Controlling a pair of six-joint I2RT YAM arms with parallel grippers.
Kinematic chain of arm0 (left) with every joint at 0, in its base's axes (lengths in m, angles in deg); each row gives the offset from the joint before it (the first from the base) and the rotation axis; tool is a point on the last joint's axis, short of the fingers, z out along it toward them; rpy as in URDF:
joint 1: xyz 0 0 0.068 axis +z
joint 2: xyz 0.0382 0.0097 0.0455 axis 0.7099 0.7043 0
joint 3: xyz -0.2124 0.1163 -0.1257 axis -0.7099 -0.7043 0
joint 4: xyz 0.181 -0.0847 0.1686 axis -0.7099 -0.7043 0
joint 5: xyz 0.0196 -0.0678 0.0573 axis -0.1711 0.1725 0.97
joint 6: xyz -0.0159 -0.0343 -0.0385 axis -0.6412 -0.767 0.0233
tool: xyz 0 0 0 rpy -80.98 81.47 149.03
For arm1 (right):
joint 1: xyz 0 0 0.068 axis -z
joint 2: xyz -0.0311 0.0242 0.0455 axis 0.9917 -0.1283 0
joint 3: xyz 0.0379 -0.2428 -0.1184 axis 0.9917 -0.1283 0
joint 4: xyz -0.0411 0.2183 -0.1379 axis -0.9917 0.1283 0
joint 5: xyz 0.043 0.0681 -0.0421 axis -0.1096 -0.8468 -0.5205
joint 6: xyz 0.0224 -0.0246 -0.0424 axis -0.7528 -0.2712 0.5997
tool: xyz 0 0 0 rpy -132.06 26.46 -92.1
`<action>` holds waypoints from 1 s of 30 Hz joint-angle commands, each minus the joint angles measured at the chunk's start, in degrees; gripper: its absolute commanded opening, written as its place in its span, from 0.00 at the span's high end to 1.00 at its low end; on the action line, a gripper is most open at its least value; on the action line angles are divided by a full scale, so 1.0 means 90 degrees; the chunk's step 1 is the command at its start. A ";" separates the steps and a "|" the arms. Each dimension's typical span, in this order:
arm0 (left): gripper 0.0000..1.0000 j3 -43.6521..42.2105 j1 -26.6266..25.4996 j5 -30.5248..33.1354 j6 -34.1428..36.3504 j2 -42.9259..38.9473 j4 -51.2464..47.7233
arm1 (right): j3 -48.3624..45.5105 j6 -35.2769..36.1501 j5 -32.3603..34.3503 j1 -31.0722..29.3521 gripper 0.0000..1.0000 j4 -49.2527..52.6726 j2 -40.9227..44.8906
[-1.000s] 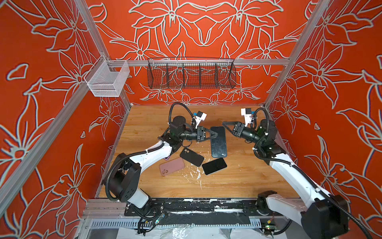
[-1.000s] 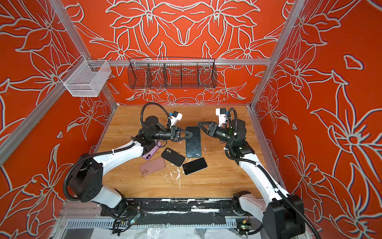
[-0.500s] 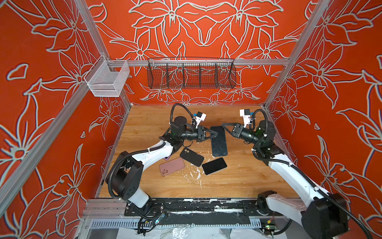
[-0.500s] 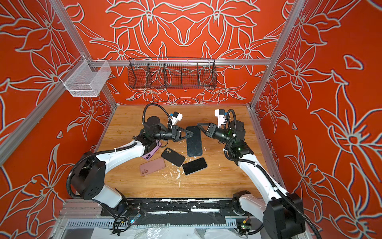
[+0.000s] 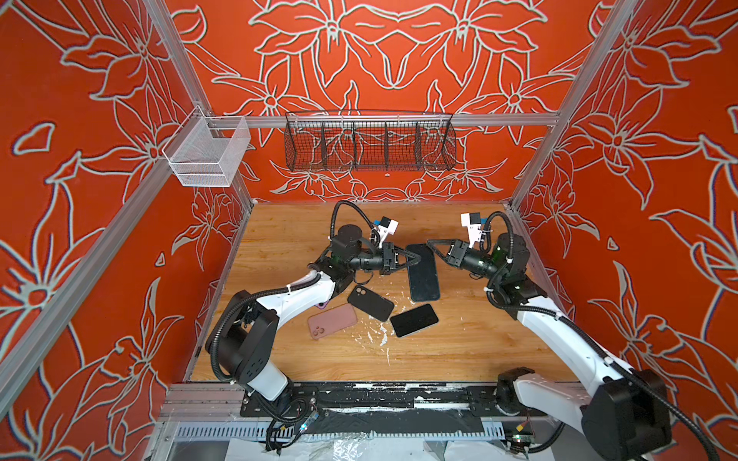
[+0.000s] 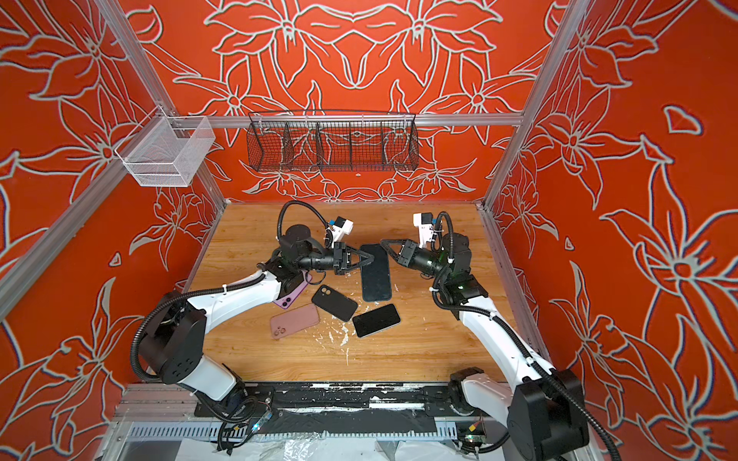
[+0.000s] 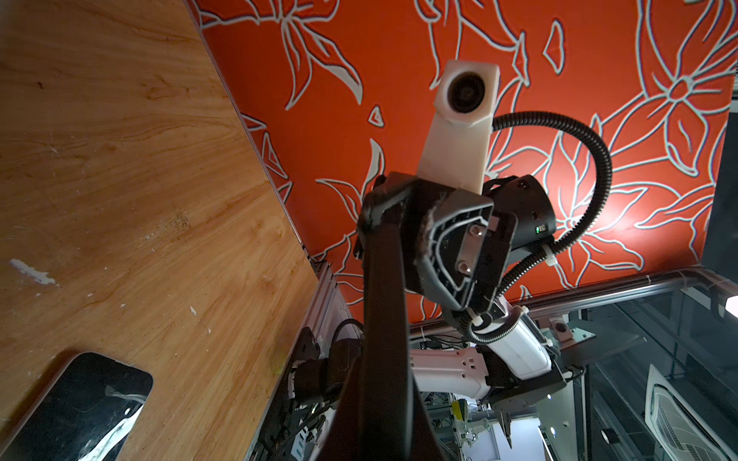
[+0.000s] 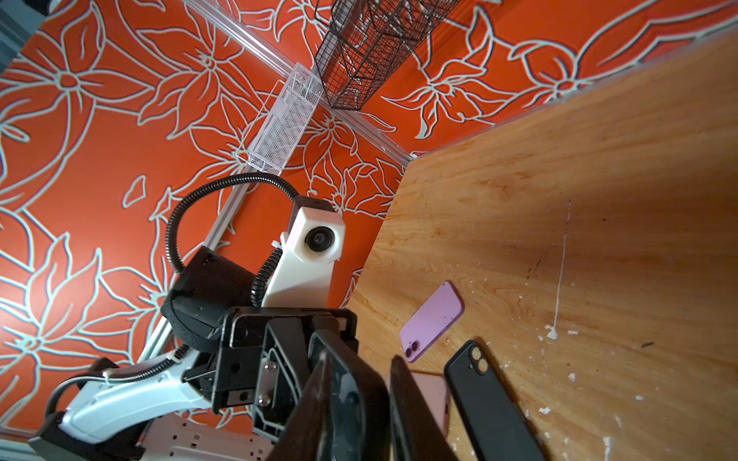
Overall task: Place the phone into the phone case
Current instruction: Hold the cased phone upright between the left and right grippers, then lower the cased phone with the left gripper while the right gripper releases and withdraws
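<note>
The left arm (image 6: 239,295) hides most of the purple phone (image 6: 291,297), and the picture's edge crops a black phone (image 7: 80,407).

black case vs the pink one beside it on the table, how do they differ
Colour: the black case is black, the pink case dusty pink. Pose: in both top views the black case's camera holes sit at its far end, the pink case's at its near end, so their long sides slant opposite ways. Both lie flat on the table, back up, ungripped.

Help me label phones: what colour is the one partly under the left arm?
Lilac purple; the phone shows best in the right wrist view.
</note>
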 commanded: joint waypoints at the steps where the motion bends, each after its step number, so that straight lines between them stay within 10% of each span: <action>1: 1.00 0.0359 0.0026 0.0246 0.0311 -0.0006 -0.0466 | 0.0221 0.0579 0.0550 -0.0004 0.56 0.0901 0.0476; 15: 0.99 0.2683 0.0027 0.1986 0.2086 0.1364 -0.4867 | -0.0169 0.1035 0.5132 0.0172 0.47 0.4735 0.2920; 30: 0.97 0.5236 -0.0179 0.2268 0.2155 0.3845 -0.5266 | -0.1150 0.0646 0.5453 0.0173 0.47 0.5122 0.3840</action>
